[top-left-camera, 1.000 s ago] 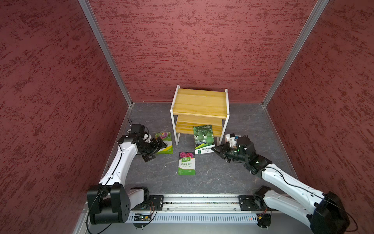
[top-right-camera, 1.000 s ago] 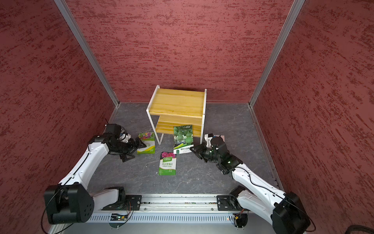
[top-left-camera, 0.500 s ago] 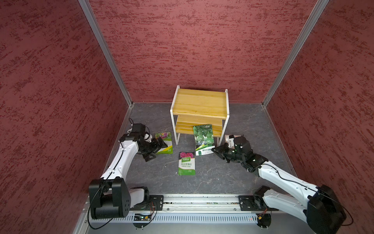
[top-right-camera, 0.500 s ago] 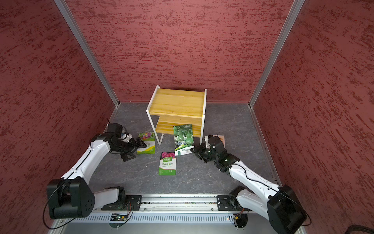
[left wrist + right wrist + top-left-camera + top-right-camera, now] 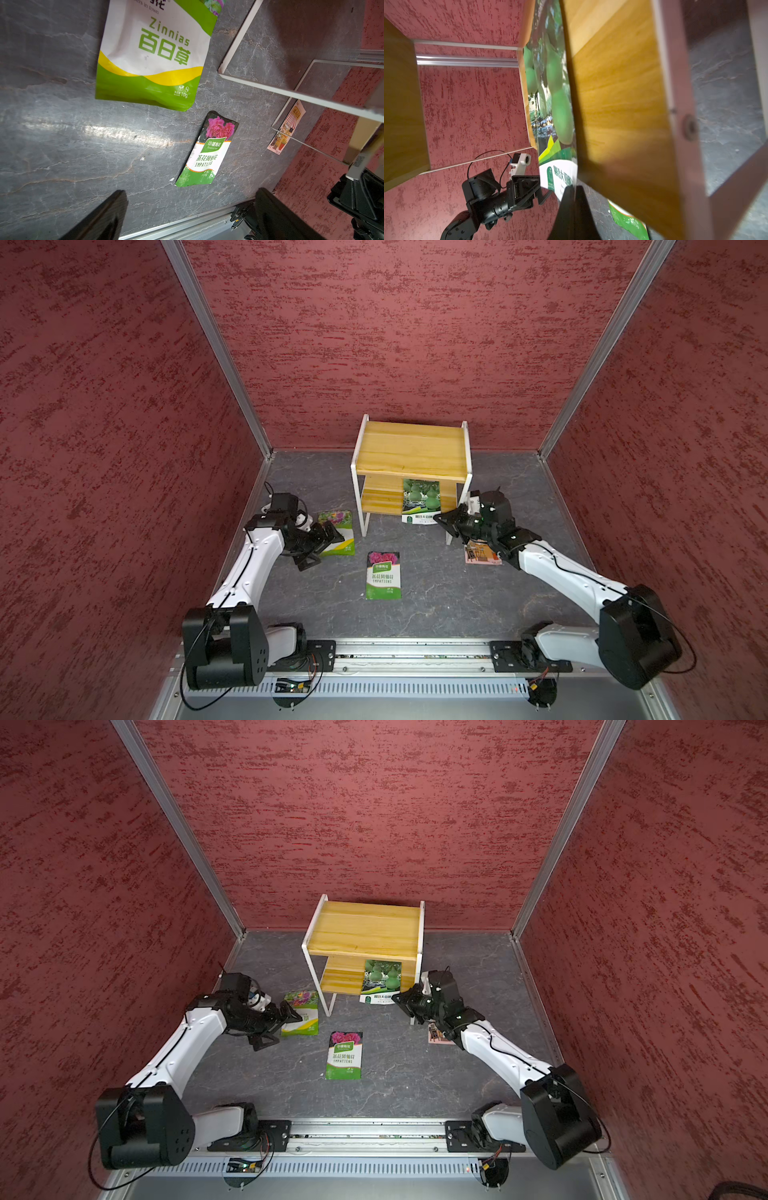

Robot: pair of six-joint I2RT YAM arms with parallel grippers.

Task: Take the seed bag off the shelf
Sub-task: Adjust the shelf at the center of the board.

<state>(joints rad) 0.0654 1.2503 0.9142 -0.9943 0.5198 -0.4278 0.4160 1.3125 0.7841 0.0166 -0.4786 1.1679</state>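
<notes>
Shelf (image 5: 409, 448): white frame, two wooden boards; stands at the far middle of the tabletop (image 5: 436, 610).
Seed bag (image 5: 420, 499): green gourd print; lies on the lower board, right half, with its white near end overhanging the board's near edge.
Right fingers (image 5: 581, 209): closed on the seed bag's near right corner, beside the shelf's near right leg.
Left fingers (image 5: 108, 214): spread wide, gripping nothing, low over the tabletop by the Zinnias bag (image 5: 153, 54).
Zinnias bag: flat, left of the shelf.
Impatiens bag (image 5: 383, 576): flat, near middle, apart from both arms.
Picture card (image 5: 478, 556): flat, partly under the right arm.
</notes>
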